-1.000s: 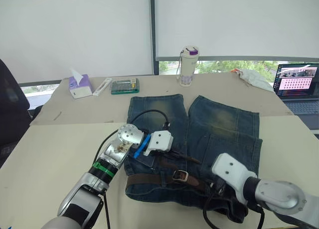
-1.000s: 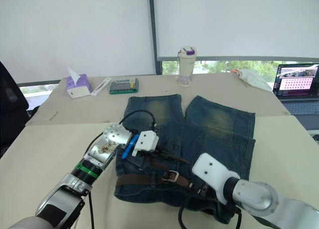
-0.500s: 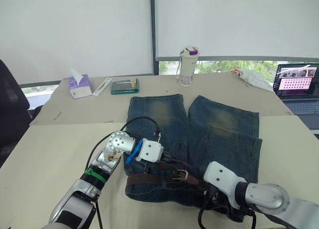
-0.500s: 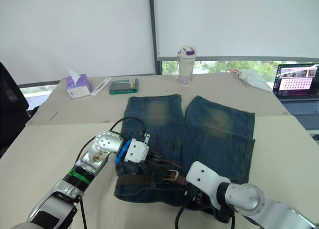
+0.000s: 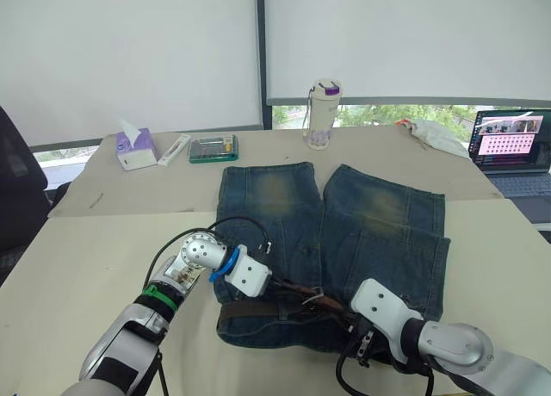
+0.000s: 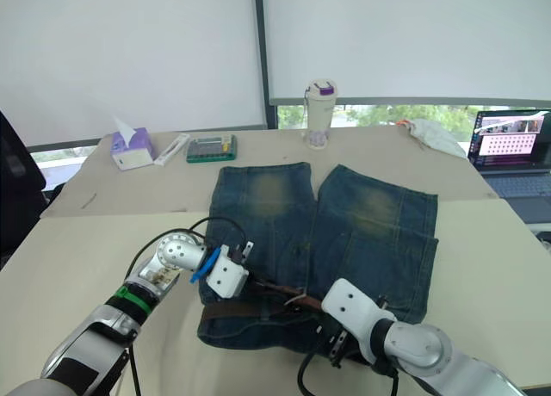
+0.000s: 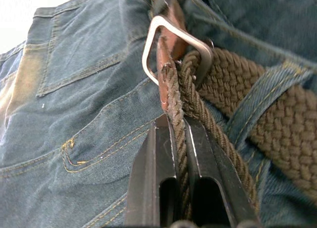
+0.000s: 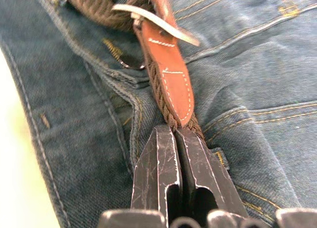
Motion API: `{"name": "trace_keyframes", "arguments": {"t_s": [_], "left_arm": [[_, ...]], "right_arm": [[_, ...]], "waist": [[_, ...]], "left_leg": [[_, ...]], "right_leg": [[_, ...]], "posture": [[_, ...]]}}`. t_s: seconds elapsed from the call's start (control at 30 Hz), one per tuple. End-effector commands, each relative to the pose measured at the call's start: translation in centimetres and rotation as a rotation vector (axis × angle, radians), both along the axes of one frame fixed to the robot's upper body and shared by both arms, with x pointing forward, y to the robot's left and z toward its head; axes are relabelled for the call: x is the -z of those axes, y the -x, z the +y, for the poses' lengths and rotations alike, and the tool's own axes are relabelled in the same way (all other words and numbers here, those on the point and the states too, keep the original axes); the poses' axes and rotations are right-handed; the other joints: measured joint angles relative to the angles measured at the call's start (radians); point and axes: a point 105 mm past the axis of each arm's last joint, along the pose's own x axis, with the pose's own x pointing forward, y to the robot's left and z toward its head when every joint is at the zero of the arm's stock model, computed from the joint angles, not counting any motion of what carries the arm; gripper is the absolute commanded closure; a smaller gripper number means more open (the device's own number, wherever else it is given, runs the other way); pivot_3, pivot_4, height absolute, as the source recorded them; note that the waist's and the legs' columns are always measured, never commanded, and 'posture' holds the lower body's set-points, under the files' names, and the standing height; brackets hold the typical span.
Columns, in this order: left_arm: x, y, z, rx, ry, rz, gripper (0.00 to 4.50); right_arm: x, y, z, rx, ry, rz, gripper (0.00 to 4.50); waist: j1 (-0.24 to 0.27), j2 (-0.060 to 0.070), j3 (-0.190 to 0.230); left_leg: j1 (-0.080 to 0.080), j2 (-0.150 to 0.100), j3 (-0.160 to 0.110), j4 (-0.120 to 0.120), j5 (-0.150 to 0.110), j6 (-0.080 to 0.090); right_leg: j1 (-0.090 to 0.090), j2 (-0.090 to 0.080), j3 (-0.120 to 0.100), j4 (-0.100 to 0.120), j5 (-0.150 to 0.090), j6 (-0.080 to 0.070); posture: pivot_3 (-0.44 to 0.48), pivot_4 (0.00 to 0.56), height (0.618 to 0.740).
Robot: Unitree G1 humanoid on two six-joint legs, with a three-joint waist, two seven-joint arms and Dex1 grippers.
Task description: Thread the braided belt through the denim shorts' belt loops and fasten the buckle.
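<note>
The belt (image 5: 258, 310) lies along the waistband of the shorts (image 5: 379, 232) on the desk (image 5: 103, 258), its buckle (image 7: 174, 49) just ahead of the left claw (image 7: 177, 134), which is clamped on the strap's free end, while the right claw (image 8: 174, 139) grips the leather-tipped end opposite.

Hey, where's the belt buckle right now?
The buckle lies on the waistband of the denim shorts, at the near edge of the table, between the left pincer and the right pincer.

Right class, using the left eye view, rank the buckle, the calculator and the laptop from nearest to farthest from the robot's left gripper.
1. Buckle, just beside the left gripper, on the shorts' waistband.
2. Calculator, far side of the table, robot's left.
3. Laptop, far right edge.
</note>
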Motion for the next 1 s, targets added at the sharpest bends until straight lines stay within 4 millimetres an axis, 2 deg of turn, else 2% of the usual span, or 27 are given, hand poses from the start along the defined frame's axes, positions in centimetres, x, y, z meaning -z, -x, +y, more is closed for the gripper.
{"name": "trace_keyframes", "arguments": {"t_s": [0.03,0.17,0.33,0.43,0.53,0.67,0.8,1.0], "left_arm": [[-0.2,0.4,-1.1,0.066,0.002,-0.047,4.5],[-0.4,1.0,-2.3,0.096,0.043,-0.039,4.5],[-1.4,1.1,-4.8,0.096,0.13,-0.006,4.5],[-1.6,1.3,-5.2,0.09,0.142,0.014,4.5],[-1.4,1.3,-5.2,0.074,0.139,0.044,4.5],[-1.5,1.0,-5.1,0.047,0.139,0.073,4.5],[-1.5,0.9,-5.1,0.041,0.141,0.081,4.5],[-1.5,1.1,-5.2,0.042,0.149,0.084,4.5]], "right_arm": [[-1.5,0.0,0.4,0.005,-0.037,-0.061,4.48],[-1.6,0.1,0.7,0.01,-0.07,-0.057,4.48],[-1.2,0.1,0.8,-0.003,-0.061,-0.049,4.48],[-1.2,0.6,0.9,-0.029,-0.074,-0.035,4.48],[-1.6,1.6,1.1,-0.063,-0.118,-0.003,3.56],[-2.9,1.1,0.0,-0.012,-0.139,-0.074,2.23],[-3.5,0.5,-0.3,0.005,-0.138,-0.1,2.23],[-2.5,-0.1,0.3,-0.01,-0.102,-0.083,2.23]], "waist": [[0.001,0.0,0.0],[0.001,0.0,0.0],[0.001,0.0,0.0],[0.001,0.0,0.0],[0.002,-0.001,0.001],[0.002,-0.002,0.001],[0.002,-0.002,0.002],[0.004,-0.002,0.002]], "left_leg": [[0.0,0.0,0.0,0.0,0.0,0.0],[0.0,0.0,0.0,0.0,0.0,0.0],[0.0,0.0,0.0,0.0,0.0,0.0],[0.0,-0.001,0.0,0.001,0.0,0.0],[0.0,-0.001,0.0,0.002,0.0,0.0],[-0.001,-0.001,0.0,0.004,-0.001,0.001],[0.0,-0.001,0.0,0.005,-0.001,0.002],[-0.001,-0.001,0.0,0.005,-0.001,0.001]], "right_leg": [[0.0,0.0,0.0,0.0,0.0,0.0],[0.0,0.0,0.0,0.0,0.0,0.0],[0.0,0.0,0.0,0.0,0.0,0.0],[0.001,0.0,0.0,0.0,0.0,0.0],[0.001,0.0,0.0,0.0,0.0,0.001],[0.001,0.0,0.0,0.001,0.0,0.001],[0.001,0.0,0.0,0.001,0.0,0.002],[0.001,0.0,0.0,0.001,0.001,0.001]], "posture": [[0.0,0.15,0.74],[0.0,0.15,0.74],[0.0,0.15,0.74],[0.0,0.15,0.74],[0.0,0.15,0.74],[0.0,0.15,0.74],[0.0,0.15,0.74],[0.0,0.15,0.74]]}}
